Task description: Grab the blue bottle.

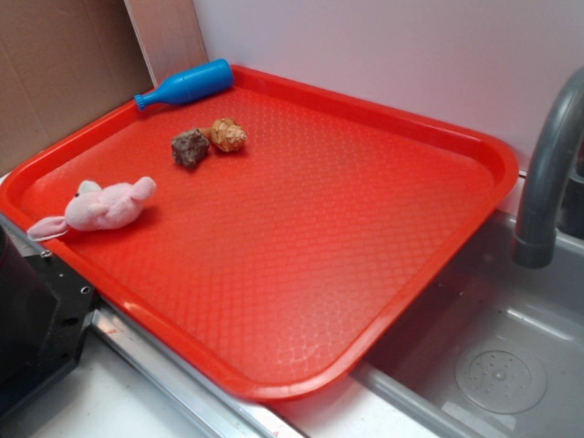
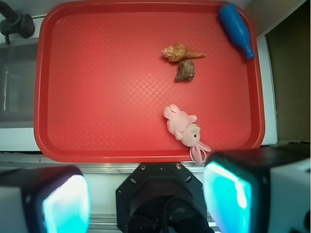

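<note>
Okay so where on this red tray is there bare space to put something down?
The tray half toward the faucet is bare. Crowded side: blue bottle in the corner, shell touching the rock, pink plush near the rim. The gripper is open, away from everything.

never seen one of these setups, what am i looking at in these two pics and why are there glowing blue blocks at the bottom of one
Both pictures show one scene from two cameras. The exterior view looks on from the side. The wrist view comes from a camera on the robot arm, looking straight down.

The glowing blocks are the fingers of the arm's gripper, seen very close. They stand wide apart and hold nothing.

Below is a red tray, next to a sink with a grey faucet. On the tray lie a blue bottle on its side against the rim in a far corner, a tan seashell, a brownish rock right beside it, and a pink plush bunny near the edge closest to the robot.
</note>
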### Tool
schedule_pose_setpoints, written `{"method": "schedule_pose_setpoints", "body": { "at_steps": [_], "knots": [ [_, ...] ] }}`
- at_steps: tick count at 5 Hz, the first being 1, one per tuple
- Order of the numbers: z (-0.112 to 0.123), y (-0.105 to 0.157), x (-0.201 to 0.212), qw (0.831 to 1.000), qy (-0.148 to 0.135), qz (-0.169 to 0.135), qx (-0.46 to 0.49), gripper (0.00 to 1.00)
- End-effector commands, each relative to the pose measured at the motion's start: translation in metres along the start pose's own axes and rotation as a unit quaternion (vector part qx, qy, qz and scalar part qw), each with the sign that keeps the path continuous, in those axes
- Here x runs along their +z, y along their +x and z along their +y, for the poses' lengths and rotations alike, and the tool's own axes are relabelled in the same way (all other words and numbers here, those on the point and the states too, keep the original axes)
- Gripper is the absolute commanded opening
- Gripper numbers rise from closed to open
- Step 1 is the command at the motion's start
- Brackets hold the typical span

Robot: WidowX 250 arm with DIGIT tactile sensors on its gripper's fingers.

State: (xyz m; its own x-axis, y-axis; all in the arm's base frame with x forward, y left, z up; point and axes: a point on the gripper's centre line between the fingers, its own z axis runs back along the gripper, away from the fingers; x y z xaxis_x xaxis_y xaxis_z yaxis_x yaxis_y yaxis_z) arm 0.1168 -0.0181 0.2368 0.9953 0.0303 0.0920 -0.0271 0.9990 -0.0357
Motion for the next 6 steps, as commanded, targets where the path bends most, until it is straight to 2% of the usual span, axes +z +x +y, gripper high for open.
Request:
{"method": "schedule_pose_setpoints", "body": {
  "at_steps": [1, 2, 3, 4, 6],
  "knots": [
    [0.000, 0.000, 0.000, 1.000, 0.000, 0.000, 0.000, 1.00],
    [0.029, 0.042, -0.049, 0.997, 0.065, 0.001, -0.031, 1.00],
    [0.052, 0.074, -0.072, 0.995, 0.059, -0.030, -0.080, 1.00],
    [0.092, 0.103, -0.094, 0.989, 0.107, -0.030, -0.102, 1.00],
    [0.092, 0.103, -0.094, 0.989, 0.107, -0.030, -0.102, 1.00]
  ]
}}
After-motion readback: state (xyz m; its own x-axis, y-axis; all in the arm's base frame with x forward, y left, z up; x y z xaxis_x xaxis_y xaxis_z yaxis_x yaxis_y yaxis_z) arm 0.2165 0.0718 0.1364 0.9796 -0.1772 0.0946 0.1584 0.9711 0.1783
